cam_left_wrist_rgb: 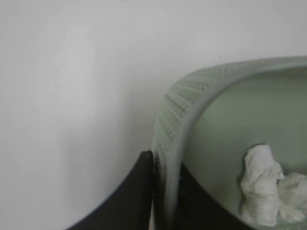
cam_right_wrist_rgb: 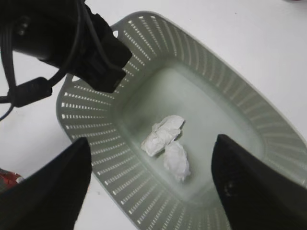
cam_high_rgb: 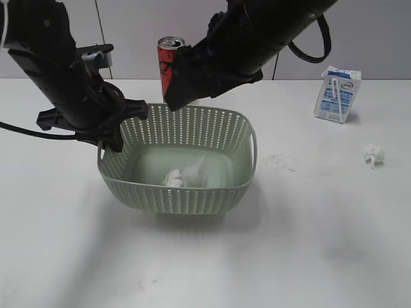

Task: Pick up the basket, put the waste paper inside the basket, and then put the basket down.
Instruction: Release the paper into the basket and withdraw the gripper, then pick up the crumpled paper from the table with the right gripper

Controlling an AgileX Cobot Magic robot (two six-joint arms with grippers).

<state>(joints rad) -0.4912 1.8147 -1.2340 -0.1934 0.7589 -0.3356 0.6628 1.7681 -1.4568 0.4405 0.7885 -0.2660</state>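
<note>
Clearly the left fingers (cam_left_wrist_rgb: 144, 191) are clamped on the wall of the basket (cam_high_rgb: 192, 192), one finger outside the rim and the other inside, as the left wrist view shows. The right fingers (cam_right_wrist_rgb: 148, 187) stand wide apart and empty, directly above the basket's floor, where two wads of waste paper (cam_right_wrist_rgb: 168, 141) lie between them in that view. From the exterior view the basket looks close to the surface (cam_high_rgb: 205, 263); whether it rests on it or hangs just clear I cannot tell.

One more paper wad (cam_high_rgb: 373, 154) lies on the surface well to the right of the right fingers, near the drink carton (cam_high_rgb: 338, 94), so the filling step seems unfinished. To do it well, the left fingers should keep a firm, level hold on the rim, since a grip at one corner lets the basket tilt and the light wads slide. The right fingers should rise straight up clear of the rim before crossing to the stray wad, then close over its middle, as crumpled paper squashes and slips easily. A red can (cam_high_rgb: 169, 54) stands behind the right arm; sweeping back could knock it.
</note>
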